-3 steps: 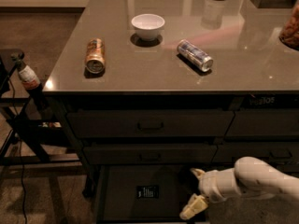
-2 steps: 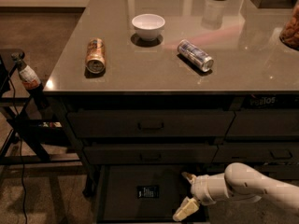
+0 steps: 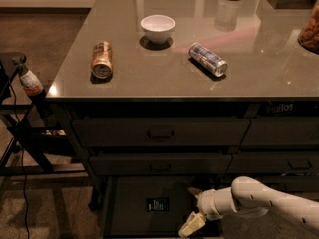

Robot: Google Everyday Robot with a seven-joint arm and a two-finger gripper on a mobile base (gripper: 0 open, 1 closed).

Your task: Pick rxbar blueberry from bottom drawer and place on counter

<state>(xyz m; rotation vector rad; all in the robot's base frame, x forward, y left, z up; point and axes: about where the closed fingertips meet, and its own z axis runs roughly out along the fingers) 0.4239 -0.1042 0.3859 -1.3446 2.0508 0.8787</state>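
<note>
The rxbar blueberry [image 3: 157, 204] is a small dark wrapper with white print lying flat on the floor of the open bottom drawer [image 3: 129, 218]. My gripper [image 3: 193, 209] is open, its two pale fingers spread inside the drawer just to the right of the bar, apart from it. The white arm comes in from the lower right. The counter [image 3: 149, 68] is the glossy grey-brown top above the drawers.
On the counter lie a brown can [image 3: 101, 59] on its side, a white bowl [image 3: 158, 28] and a silver-blue can [image 3: 208, 59] on its side. Two closed upper drawers [image 3: 160, 132] sit above the open one. A dark stand with a bottle [image 3: 31, 81] is at the left.
My gripper has moved left and slightly down inside the bottom drawer, closer to the bar. The bar and the counter objects have not moved.
</note>
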